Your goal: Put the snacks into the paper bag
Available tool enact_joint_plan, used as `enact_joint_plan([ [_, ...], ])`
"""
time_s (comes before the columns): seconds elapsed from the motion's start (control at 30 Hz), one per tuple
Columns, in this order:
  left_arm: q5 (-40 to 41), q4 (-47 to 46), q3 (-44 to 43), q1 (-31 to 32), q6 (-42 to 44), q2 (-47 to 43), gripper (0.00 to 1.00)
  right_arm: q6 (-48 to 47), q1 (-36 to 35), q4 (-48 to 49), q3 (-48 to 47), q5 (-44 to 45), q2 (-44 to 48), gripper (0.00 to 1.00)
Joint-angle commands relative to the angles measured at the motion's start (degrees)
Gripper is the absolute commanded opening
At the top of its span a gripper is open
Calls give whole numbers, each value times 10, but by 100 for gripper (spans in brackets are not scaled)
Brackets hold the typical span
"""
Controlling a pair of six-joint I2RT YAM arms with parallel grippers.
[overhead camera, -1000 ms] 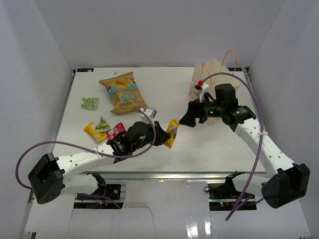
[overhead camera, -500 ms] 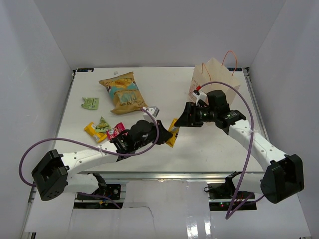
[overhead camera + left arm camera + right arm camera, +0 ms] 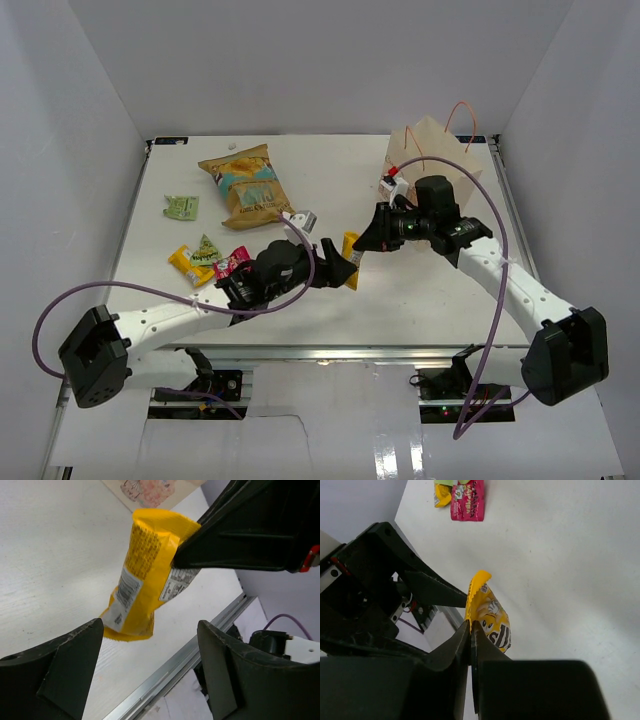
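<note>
The left gripper (image 3: 150, 647) had its two dark fingers spread wide, with nothing touching them. Just ahead, between them, a crinkled yellow plastic snack packet with a white printed label (image 3: 145, 575) hung tilted above the white table (image 3: 50, 555). The black right gripper (image 3: 176, 562), reaching in from ahead and to the right, pinched its right edge. Farther ahead showed the pink-printed side of the cream paper bag (image 3: 150, 489).

White table (image 3: 420, 290), pale walls (image 3: 300, 70)

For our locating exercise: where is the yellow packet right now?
Top view, mid-table: the yellow packet is pinched by the right gripper, between the open fingers of the left gripper, left of the paper bag.
</note>
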State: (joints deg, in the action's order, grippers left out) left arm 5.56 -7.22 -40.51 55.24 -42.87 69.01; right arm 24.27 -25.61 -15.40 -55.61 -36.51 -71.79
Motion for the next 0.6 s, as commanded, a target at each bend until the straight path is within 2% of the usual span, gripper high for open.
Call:
enact_joint_plan([
  [0.0,17,0,-4,1,23,-70,86,-154,11,-13,-103,-42,4,8],
  [0.07,23,12,1,0,34,-101,88,-275,18,-39,-146,-38,9,8],
  [0.17,61,25,28,0,38,-170,93,-363,45,-53,-218,-58,24,8],
  [0.27,123,51,58,-2,16,-225,96,-392,62,-57,-299,-49,31,8],
  [0.33,159,88,68,-5,-7,-244,97,-409,73,-51,-356,9,30,8],
  [0.4,173,113,71,-6,-22,-249,97,-409,99,-43,-388,81,24,8],
  [0.57,207,164,57,-12,-74,-232,96,-401,168,4,-423,157,4,8],
])
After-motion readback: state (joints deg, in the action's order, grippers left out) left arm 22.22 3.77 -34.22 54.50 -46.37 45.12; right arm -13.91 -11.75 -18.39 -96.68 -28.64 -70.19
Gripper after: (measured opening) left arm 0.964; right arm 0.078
